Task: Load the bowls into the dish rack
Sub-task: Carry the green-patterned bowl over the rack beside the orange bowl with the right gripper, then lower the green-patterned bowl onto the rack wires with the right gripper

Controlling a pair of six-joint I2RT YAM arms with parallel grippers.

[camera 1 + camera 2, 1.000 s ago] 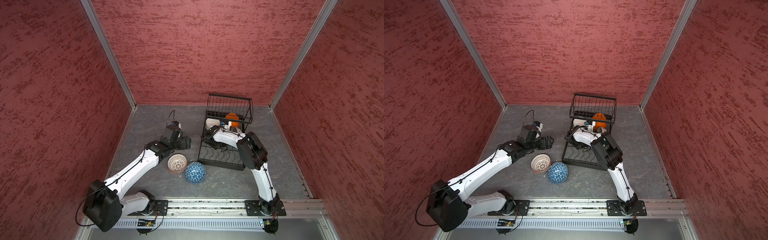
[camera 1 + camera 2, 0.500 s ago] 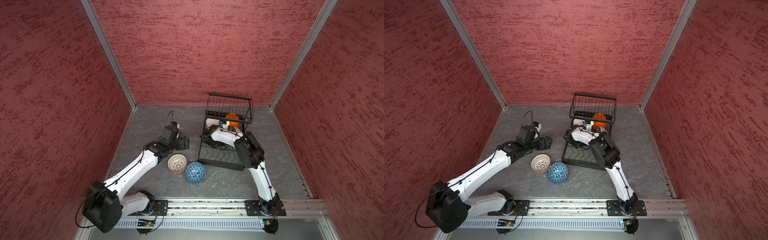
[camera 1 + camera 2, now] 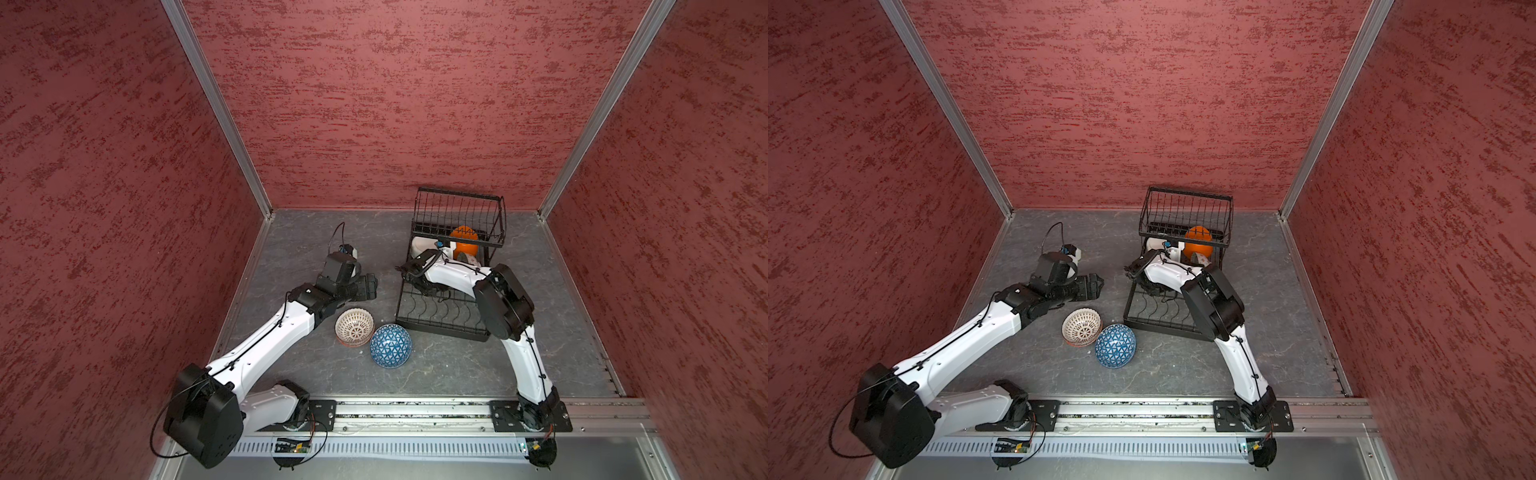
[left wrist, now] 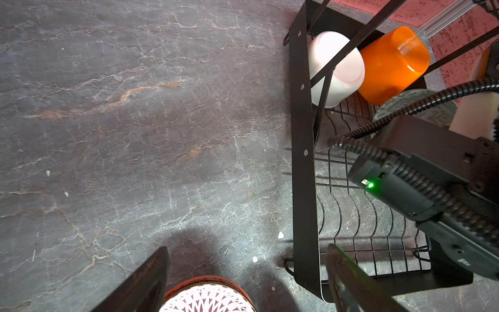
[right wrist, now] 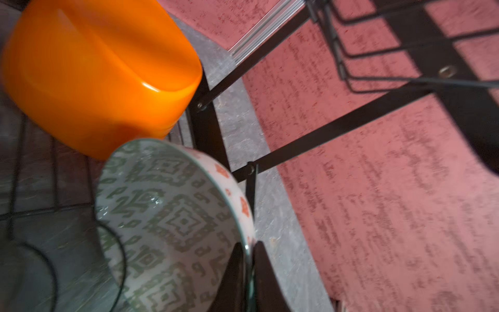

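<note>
The black dish rack (image 3: 440, 320) (image 3: 1158, 325) stands right of middle. At its back lie an orange bowl (image 3: 464, 245) (image 4: 391, 64) (image 5: 100, 73) and a white bowl (image 3: 419, 243) (image 4: 337, 73). My right gripper (image 5: 248, 244) is inside the rack, shut on the rim of a grey-green patterned bowl (image 5: 172, 216) (image 4: 405, 102) that stands on edge next to the orange one. A red-and-white bowl (image 3: 354, 327) (image 4: 208, 297) and an upright blue bowl (image 3: 390, 346) (image 3: 1115, 346) touch on the floor. My left gripper (image 3: 372, 286) (image 4: 246, 250) hangs open above the floor, just behind the red-and-white bowl.
The rack's raised upper basket (image 3: 457, 212) overhangs the bowls at the back. My right arm's black elbow (image 3: 503, 299) hangs over the rack's front slots. Red walls close in on three sides, and a metal rail (image 3: 415, 409) runs along the front.
My right arm has shifted slightly over the rack while holding the patterned bowl. The left arm and the two floor bowls have barely moved.
</note>
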